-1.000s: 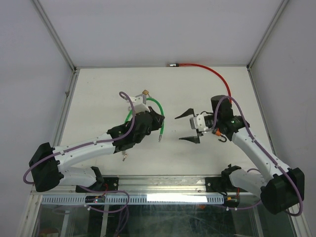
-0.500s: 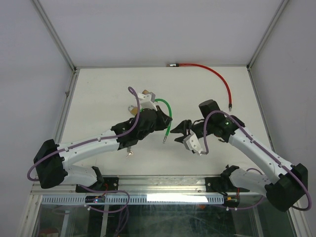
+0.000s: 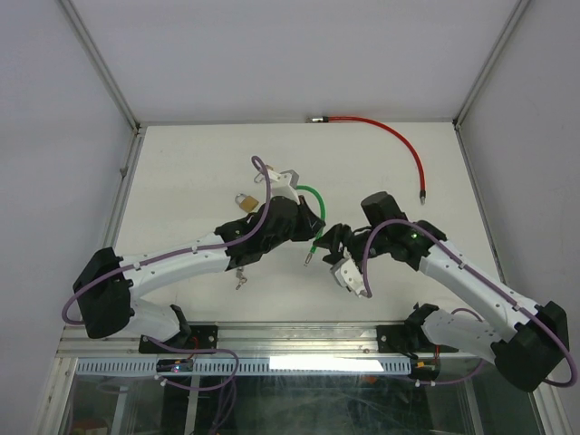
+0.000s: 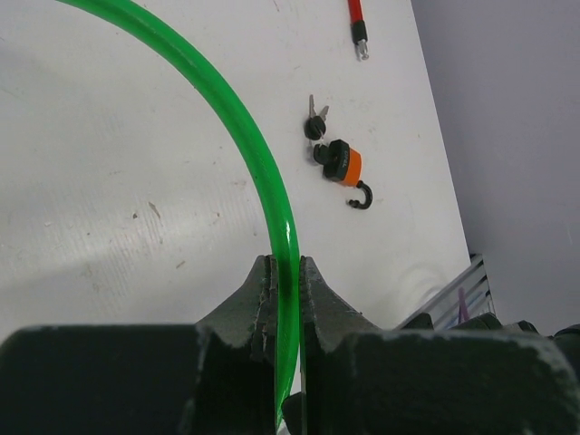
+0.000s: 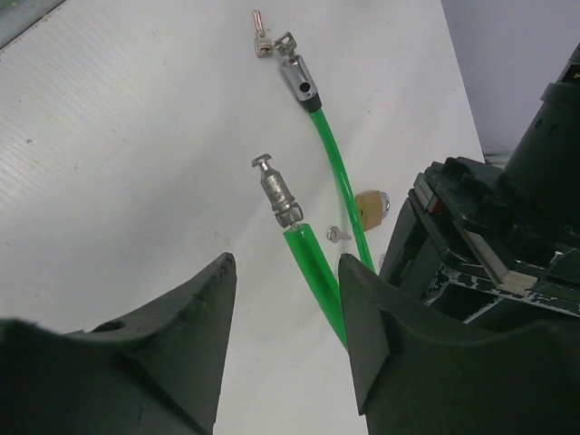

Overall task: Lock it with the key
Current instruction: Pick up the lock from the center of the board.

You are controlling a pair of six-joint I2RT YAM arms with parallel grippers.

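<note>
Along the far edge of the white table (image 3: 181,163) I see a red cable (image 3: 390,130) that bends down the right side, a metal tip on each end. Left of centre sits a brass padlock (image 3: 243,198) with a small silver key (image 5: 337,235) just beside it. Nearer to me than the red cable's right tip lies an orange-and-black padlock (image 4: 344,165) showing a black hooked shackle, with a pair of black-headed keys (image 4: 314,122) just on its far side.
</note>
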